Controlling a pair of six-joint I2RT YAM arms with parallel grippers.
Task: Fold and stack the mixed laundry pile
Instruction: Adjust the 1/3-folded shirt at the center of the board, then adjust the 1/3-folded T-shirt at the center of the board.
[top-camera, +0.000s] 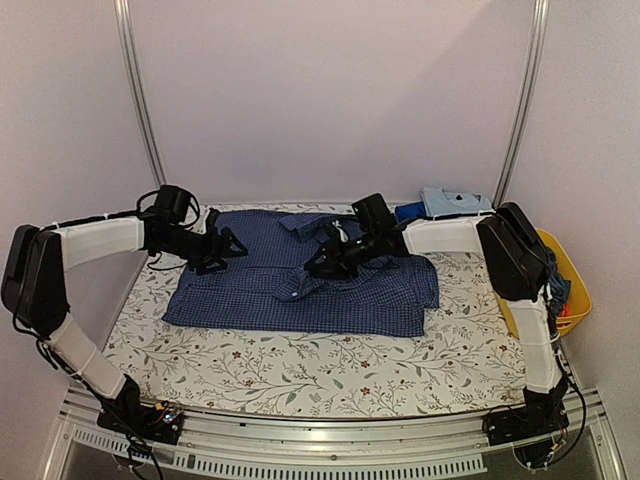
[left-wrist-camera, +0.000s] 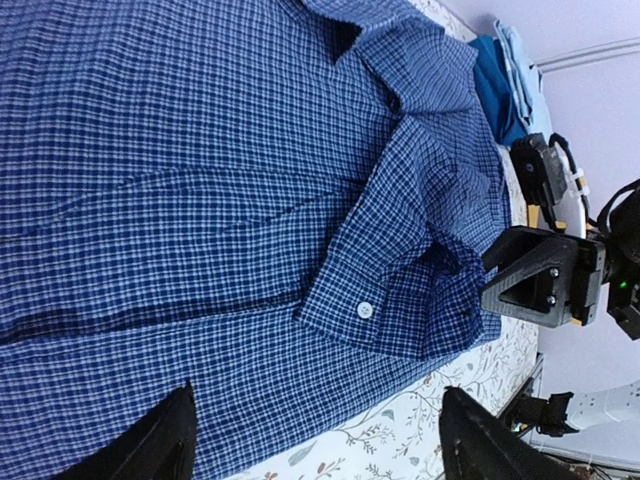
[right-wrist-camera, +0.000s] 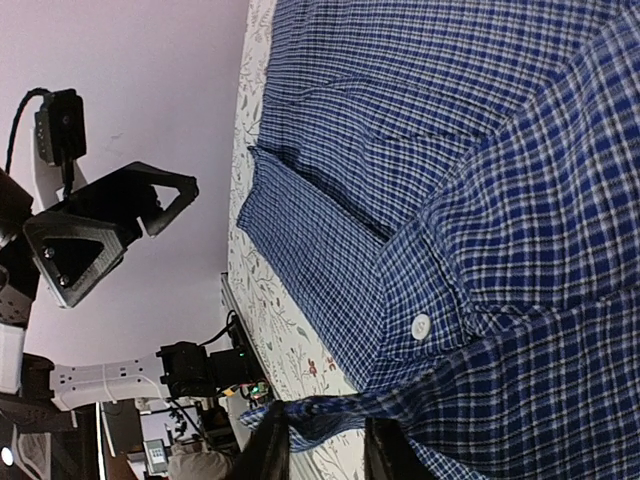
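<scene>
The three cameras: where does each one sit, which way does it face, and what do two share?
Top external: above and behind the bases, looking down at the table; left arm and right arm show, left gripper and right gripper at the blue check shirt.
Left wrist: on the left arm, facing across the shirt to the right gripper; own fingers at the bottom.
Right wrist: on the right arm, facing the left gripper; own fingers at the bottom.
Shared: both wrist views show the buttoned cuff.
</scene>
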